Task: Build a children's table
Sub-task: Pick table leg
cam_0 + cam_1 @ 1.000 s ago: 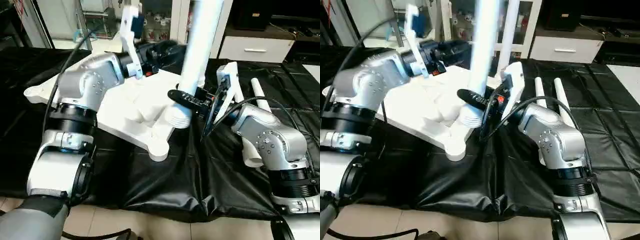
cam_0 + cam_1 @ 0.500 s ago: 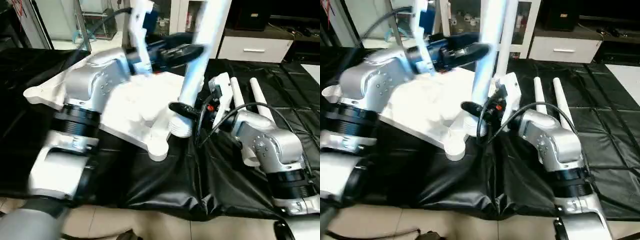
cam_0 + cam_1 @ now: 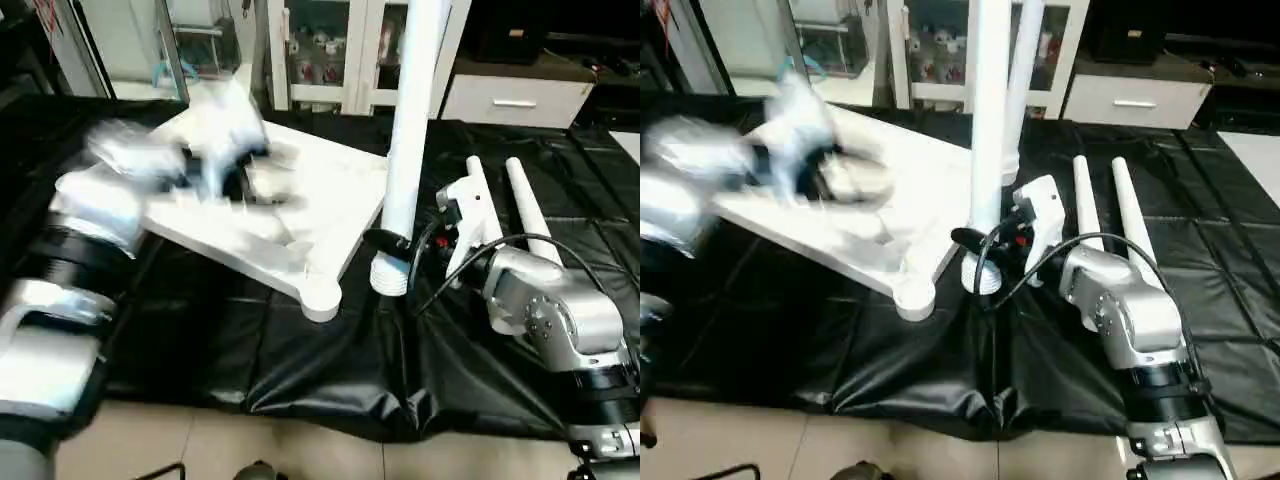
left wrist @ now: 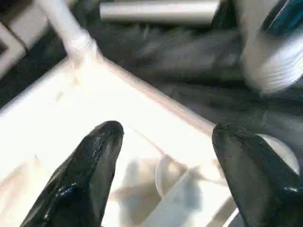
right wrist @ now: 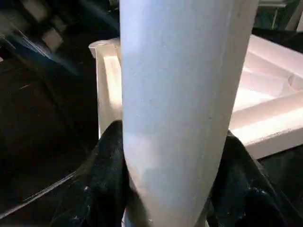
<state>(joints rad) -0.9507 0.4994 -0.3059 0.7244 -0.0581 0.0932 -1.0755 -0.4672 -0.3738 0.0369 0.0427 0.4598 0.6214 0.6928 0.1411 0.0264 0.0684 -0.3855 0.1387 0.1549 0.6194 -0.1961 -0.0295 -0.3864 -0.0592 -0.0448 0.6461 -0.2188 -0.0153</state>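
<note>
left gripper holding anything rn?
No. In the left wrist view the left gripper stands open above the tabletop, its two black fingers spread apart with nothing between them.

My right forearm [image 3: 545, 305] is a rounded silver metal shell studded with small dark screws, ending toward the elbow in a ribbed black ring. A thin black cable [image 3: 470, 262] loops from it up to the white plastic bracket [image 3: 470, 215] on my wrist, where a spot of red shows. My fingers [image 4: 90, 165] are glossy black, thick at the root and tapering to blunt rounded tips. My left arm [image 3: 75, 235] is silver with a black banded joint, blurred.
</note>
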